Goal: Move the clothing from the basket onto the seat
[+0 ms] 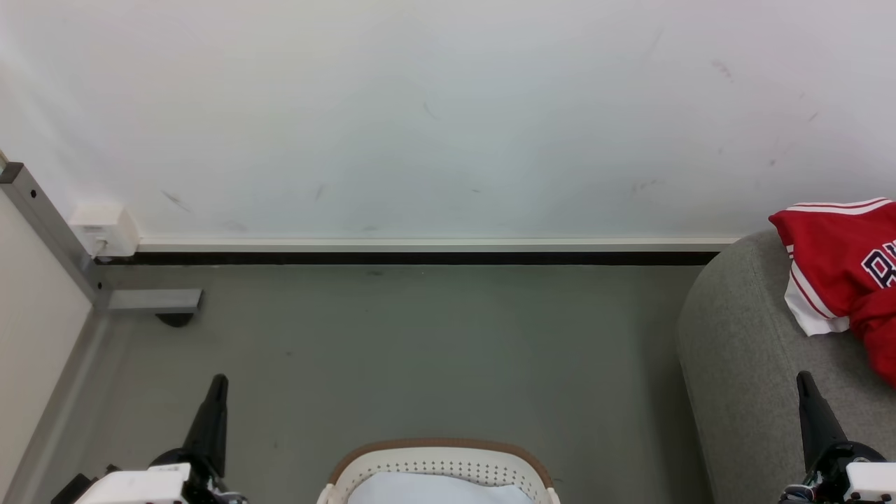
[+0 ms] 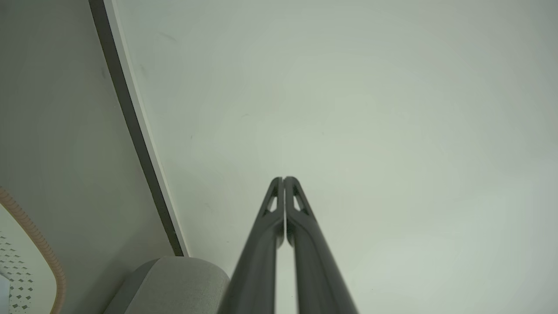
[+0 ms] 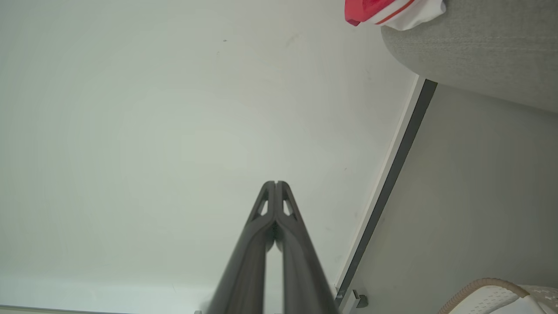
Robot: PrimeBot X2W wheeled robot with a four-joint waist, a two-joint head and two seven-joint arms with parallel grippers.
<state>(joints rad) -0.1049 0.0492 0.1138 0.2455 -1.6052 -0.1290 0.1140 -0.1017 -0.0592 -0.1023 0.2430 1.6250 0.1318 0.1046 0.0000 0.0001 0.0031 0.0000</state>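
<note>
Two grippers are seen low in the head view: the left gripper (image 1: 218,381) over the floor (image 1: 420,350), the right gripper (image 1: 804,378) shown against the seat (image 1: 742,350). Both are pressed shut, finger against finger, and nothing is held in either. In each wrist view the closed fingers are pointed at the bare wall (image 1: 420,105).

The clothing (image 1: 840,266), red with striped trim and dark lettering, is laid on the seat close to its rounded corner by the wall, with a white-lined hem spread toward the seat's edge. It is judged to lie where the task asks, far enough in from the edge not to slide off.

The basket (image 1: 434,448) is set on the floor between the two arms, apart from the seat's side, where it is judged reachable by either gripper. Something pale (image 1: 437,488) is seen inside it; whether that is cloth or the basket's own bottom cannot be told. If no garment is left there, the task is judged done, which would account for the empty, idle grippers.
</note>
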